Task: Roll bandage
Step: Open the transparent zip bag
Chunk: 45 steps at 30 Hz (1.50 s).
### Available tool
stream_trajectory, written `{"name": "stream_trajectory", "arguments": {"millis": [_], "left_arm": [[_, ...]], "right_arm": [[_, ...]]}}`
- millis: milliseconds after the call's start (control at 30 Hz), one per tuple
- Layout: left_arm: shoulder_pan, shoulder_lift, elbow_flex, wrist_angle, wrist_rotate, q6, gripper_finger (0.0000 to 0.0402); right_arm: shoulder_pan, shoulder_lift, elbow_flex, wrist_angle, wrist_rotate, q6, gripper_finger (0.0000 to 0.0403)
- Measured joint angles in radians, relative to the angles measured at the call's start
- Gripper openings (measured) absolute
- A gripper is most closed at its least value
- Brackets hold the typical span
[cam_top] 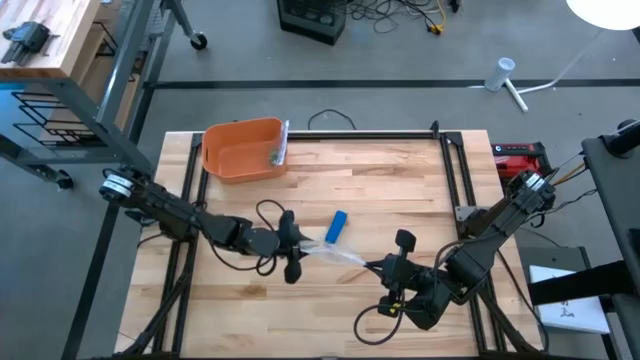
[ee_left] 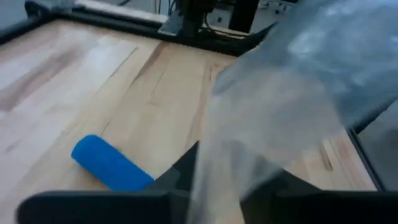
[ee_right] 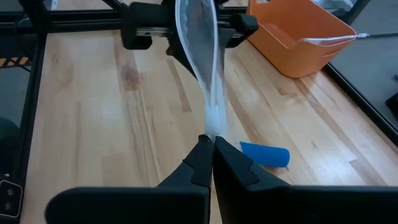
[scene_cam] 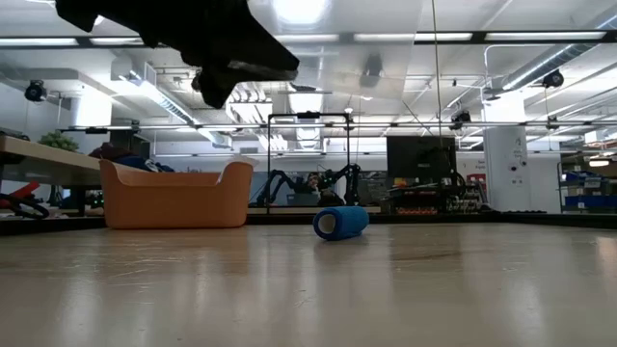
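Wooden table, blue bandage roll beside stretched bag

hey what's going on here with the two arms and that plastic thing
Both arms hold a clear plastic bag stretched between them above the wooden table. The right tool is shut on one end, and the left tool grips the other. The blue bandage roll lies on the table beside the bag. An orange bin sits at the far edge.

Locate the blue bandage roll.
In the high view, the blue bandage roll lies near the table's middle, just behind the clear plastic bag, right of the orange bin.
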Motion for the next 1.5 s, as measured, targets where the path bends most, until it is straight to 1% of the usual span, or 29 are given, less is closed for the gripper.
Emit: {"name": "stream_trajectory", "arguments": {"millis": [133,233,333,433,533,700,800,967,1200,1267,1400,1500], "left_arm": [[-0.017,0.0,0.0,0.053,-0.024,0.084,0.0107],[-0.029,0.0,0.001,0.095,-0.025,0.134,0.0141],[-0.034,-0.002,0.001,0.09,-0.027,0.131,0.0164],[-0.034,-0.005,0.001,0.049,-0.032,0.141,0.0173],[-0.034,-0.011,0.002,-0.033,-0.049,0.151,0.0176],[-0.036,-0.038,0.002,-0.237,-0.144,0.152,0.0176],[-0.053,-0.049,0.001,-0.295,-0.157,0.172,0.0176],[-0.113,-0.095,0.001,-0.259,-0.16,0.243,0.0176],[-0.183,-0.197,0.001,-0.247,-0.165,0.253,0.0176],[-0.197,-0.204,0.001,-0.19,-0.165,0.288,0.0176],[-0.205,-0.17,-0.001,0.011,-0.165,0.411,0.0176],[-0.205,-0.142,-0.001,0.066,-0.166,0.443,0.0176]], "right_arm": [[0.0,0.0,0.0,-0.005,0.001,0.0,0.0002],[0.0,0.001,0.0,-0.005,0.001,0.0,0.0002],[0.0,0.001,0.0,-0.006,0.001,0.0,0.0002],[0.0,0.001,0.0,-0.006,0.001,0.0,0.0002],[0.0,0.001,-0.001,-0.006,0.0,0.0,0.0002],[0.0,0.001,-0.001,-0.007,-0.008,0.0,0.0002],[0.0,0.001,-0.001,-0.017,-0.024,0.001,0.0002],[0.001,0.002,-0.003,-0.024,-0.039,0.001,0.0002],[0.0,0.009,-0.003,-0.037,-0.055,0.001,0.0002],[0.0,0.014,-0.004,-0.037,-0.054,0.0,0.0002],[0.0,0.015,-0.004,-0.036,-0.055,0.0,0.0002],[0.0,0.015,-0.004,-0.036,-0.054,0.0,0.0002]]}}
